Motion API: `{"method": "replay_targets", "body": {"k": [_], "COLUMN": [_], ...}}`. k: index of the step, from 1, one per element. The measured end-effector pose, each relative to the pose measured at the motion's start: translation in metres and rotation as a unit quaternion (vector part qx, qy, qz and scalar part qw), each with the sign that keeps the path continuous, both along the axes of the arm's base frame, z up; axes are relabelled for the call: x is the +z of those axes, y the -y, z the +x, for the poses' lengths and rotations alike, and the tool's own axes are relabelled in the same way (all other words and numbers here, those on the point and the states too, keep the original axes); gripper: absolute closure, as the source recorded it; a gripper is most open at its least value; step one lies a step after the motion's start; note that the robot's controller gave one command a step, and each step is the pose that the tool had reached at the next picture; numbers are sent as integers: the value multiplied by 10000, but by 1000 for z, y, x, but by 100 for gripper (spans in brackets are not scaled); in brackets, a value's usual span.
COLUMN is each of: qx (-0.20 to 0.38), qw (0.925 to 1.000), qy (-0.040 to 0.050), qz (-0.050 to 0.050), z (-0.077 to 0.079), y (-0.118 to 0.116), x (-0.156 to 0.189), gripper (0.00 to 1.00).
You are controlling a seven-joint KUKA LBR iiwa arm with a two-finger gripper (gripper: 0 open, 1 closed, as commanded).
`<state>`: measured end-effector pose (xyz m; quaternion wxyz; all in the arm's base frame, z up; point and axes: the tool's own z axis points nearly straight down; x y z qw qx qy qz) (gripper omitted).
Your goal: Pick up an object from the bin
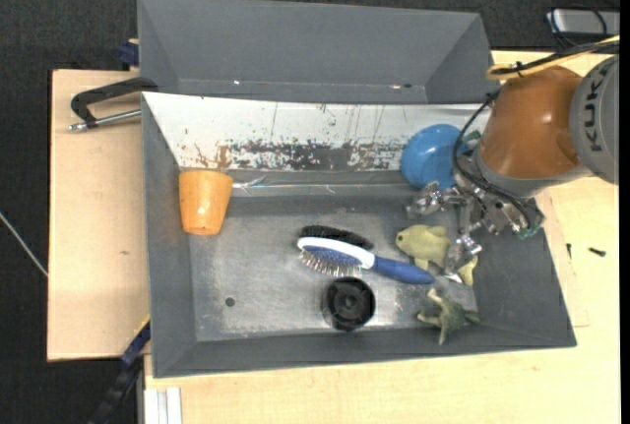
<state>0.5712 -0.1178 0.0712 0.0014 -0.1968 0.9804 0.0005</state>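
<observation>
The pale yellow crumpled lump (421, 241) lies on the bin (246, 314) floor at right, just beside the blue brush handle (399, 269); it looks light and soft, best pinched across its middle. The gripper (461, 233) hangs just beside it; whether spread or closed I cannot tell

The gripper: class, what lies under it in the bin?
Under the gripper lies a pale yellow lumpy thing, beside the blue-handled hairbrush. The gripper's metal parts cover its right side, so its whole shape cannot be seen.
</observation>
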Motion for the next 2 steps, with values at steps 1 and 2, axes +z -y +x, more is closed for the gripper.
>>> {"method": "replay_targets", "body": {"k": [1, 2], "qx": [5, 2664], "qw": [10000, 9638], "qy": [37, 45], "qz": [-7, -21], "z": [2, -2], "y": [0, -30], "x": [3, 141], "gripper": [100, 100]}}
